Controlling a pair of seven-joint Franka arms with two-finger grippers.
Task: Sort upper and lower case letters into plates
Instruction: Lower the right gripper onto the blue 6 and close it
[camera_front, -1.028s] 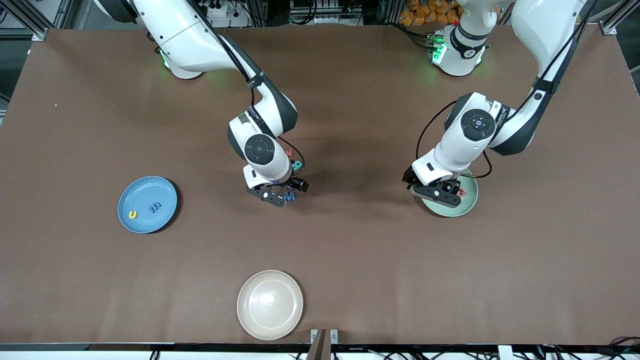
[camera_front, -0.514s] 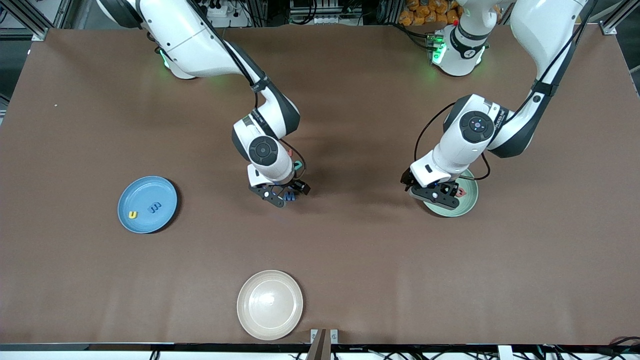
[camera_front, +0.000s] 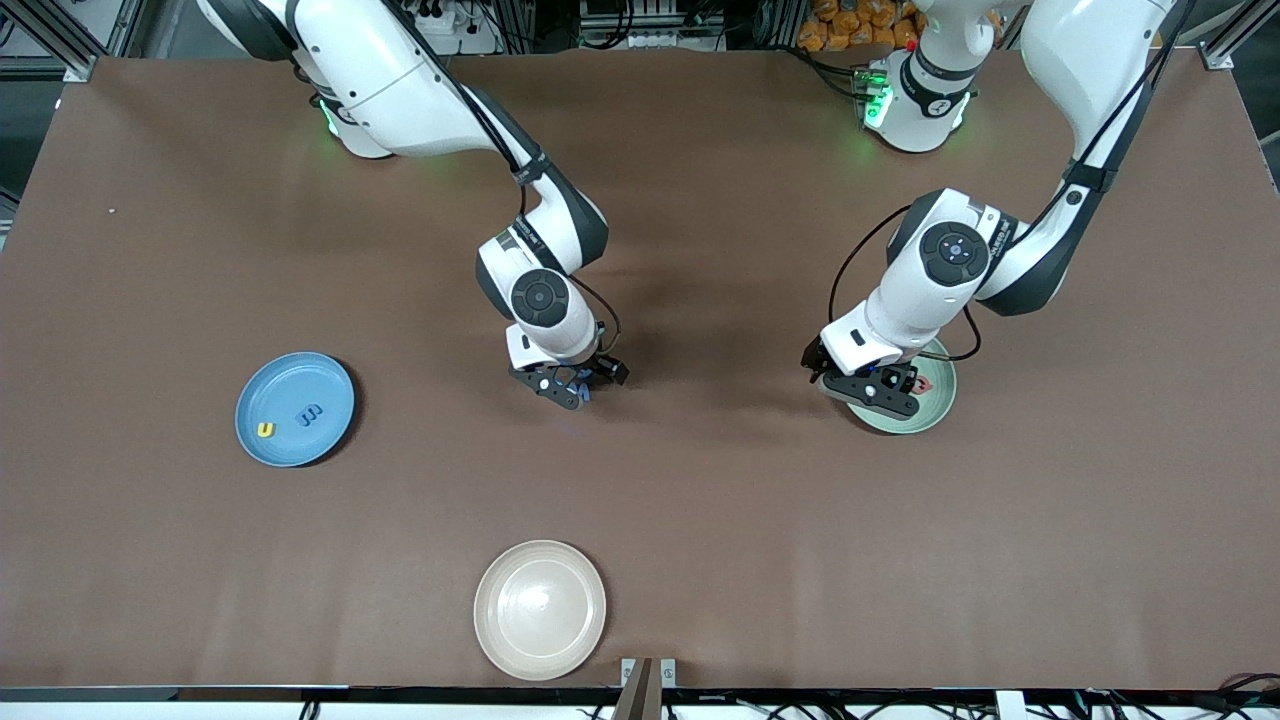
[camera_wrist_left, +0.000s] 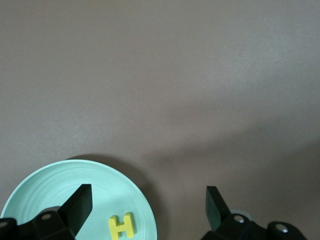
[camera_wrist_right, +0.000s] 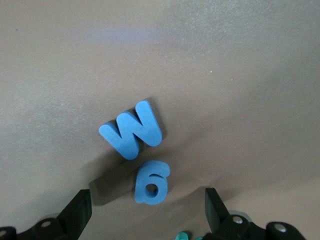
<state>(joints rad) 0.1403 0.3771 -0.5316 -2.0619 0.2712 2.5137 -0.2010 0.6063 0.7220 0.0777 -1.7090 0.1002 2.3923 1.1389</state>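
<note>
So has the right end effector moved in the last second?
Yes. The right end effector has shifted toward the left arm's end of the table, away from the blue plate, covering the loose letters.

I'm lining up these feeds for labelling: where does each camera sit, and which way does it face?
Front view: high across the table, facing both arms; shows the blue plate, right gripper and left gripper.
Left wrist view: looks down past its open fingers at the mint green plate, also seen from the front.
Right wrist view: looks down past its open fingers at blue letters on the table.
</note>
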